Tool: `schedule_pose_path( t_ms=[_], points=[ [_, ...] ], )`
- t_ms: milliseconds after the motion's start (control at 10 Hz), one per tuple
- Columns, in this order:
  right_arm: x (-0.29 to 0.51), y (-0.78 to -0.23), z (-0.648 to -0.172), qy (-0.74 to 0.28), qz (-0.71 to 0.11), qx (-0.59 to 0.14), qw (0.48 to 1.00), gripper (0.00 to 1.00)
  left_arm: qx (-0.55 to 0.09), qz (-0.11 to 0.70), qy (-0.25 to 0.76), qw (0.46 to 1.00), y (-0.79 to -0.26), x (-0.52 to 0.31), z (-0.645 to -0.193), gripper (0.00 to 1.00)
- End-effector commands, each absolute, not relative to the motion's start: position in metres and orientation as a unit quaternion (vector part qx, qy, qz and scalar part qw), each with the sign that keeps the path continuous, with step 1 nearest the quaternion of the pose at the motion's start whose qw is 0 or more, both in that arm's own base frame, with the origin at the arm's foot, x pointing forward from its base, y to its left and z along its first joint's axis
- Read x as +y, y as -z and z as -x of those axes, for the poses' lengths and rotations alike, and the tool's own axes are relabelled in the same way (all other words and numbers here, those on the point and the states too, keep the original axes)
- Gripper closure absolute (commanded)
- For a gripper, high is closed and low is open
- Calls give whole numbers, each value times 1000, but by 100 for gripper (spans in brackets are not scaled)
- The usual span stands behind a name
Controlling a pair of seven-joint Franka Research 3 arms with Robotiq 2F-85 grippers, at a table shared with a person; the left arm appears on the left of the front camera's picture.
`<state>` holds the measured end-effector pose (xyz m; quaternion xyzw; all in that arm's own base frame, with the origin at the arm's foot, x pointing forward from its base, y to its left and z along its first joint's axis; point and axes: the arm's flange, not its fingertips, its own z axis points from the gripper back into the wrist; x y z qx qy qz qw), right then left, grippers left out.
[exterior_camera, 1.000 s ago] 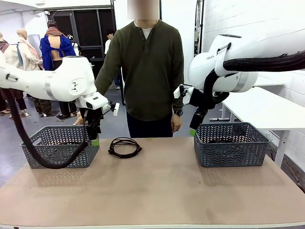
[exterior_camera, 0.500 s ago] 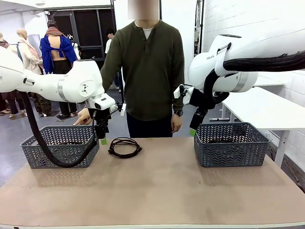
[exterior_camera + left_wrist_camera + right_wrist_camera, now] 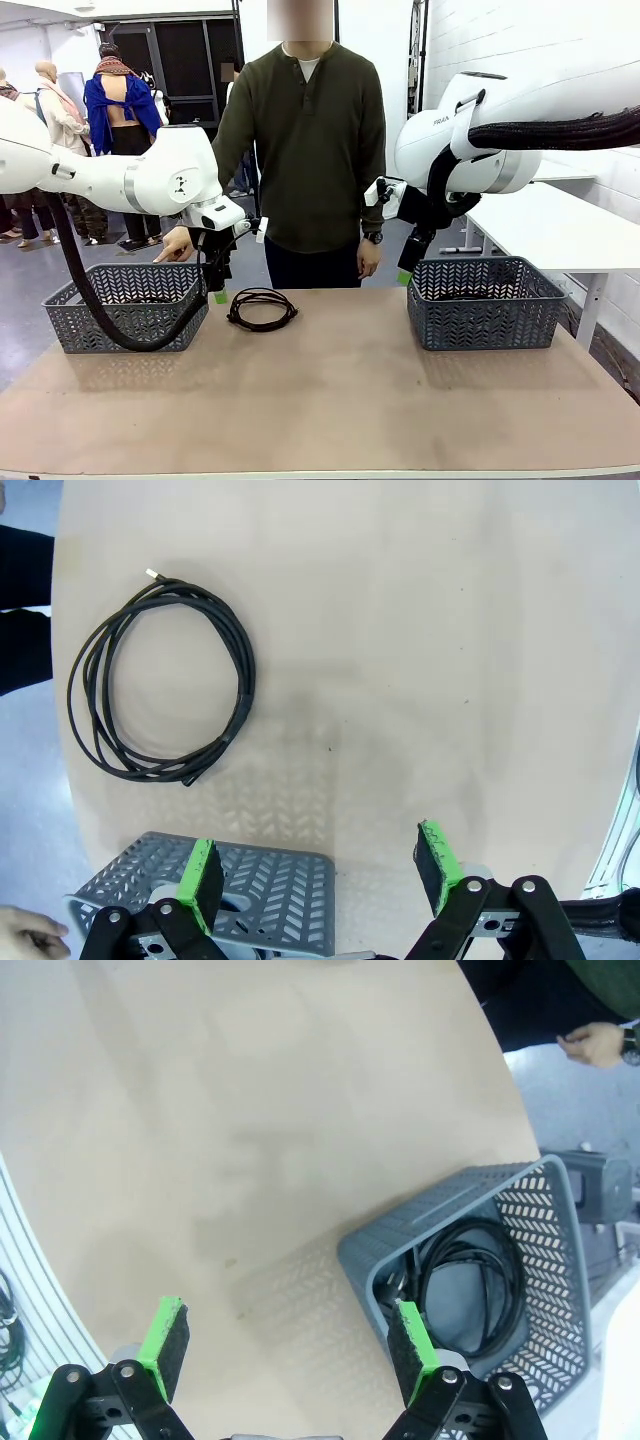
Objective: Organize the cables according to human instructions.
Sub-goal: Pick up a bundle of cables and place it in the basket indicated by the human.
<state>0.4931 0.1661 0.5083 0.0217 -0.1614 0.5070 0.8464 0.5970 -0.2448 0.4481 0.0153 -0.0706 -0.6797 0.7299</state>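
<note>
1. One coiled cable [image 3: 262, 307] lies flat on the table [image 3: 330, 400], toward the far edge and left of centre, between the two baskets but far closer to the left one. In the left wrist view the coil [image 3: 160, 675] is a loose oval, a little longer along the picture's vertical than across, with a pale-tipped end at its upper rim.

2. The left gripper [image 3: 217, 292] hangs just beside the coil, on the coil's left, outside the right rim of the left basket [image 3: 125, 305]. Its fingers point down and stand wide apart with nothing between the green pads [image 3: 203, 880]. From this wrist the coil lies ahead and off to the picture's left, not yet between the fingers.

3. The right gripper [image 3: 403, 274] hovers at the left rim of the right basket [image 3: 485, 300], well apart from the coil, also spread wide and holding nothing. The left arm is plainly nearer.

4. The right wrist view shows another coiled cable [image 3: 470, 1285] already inside the right basket.

5. The person [image 3: 310, 140] stands at the far side, one hand [image 3: 172, 245] out above the left basket, probably pointing to it as the destination.
</note>
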Motion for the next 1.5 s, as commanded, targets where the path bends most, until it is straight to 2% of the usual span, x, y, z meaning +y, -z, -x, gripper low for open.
schedule_pose_path(
  t_ms=[0,500,900,1400],
  points=[
    [166,-509,-493,-507,-21,-160,847,0,-71,-15,680,730,-448,-245,-597,0],
    [166,-509,-493,-507,-21,-160,847,0,-51,-27,743,666,-407,-269,-639,0],
    [166,-509,-493,-507,-21,-160,847,0,-25,-20,736,677,-381,-278,-664,0],
    [166,-509,-493,-507,-21,-160,847,0,-12,-5,736,677,-354,-279,-674,0]
  ],
)
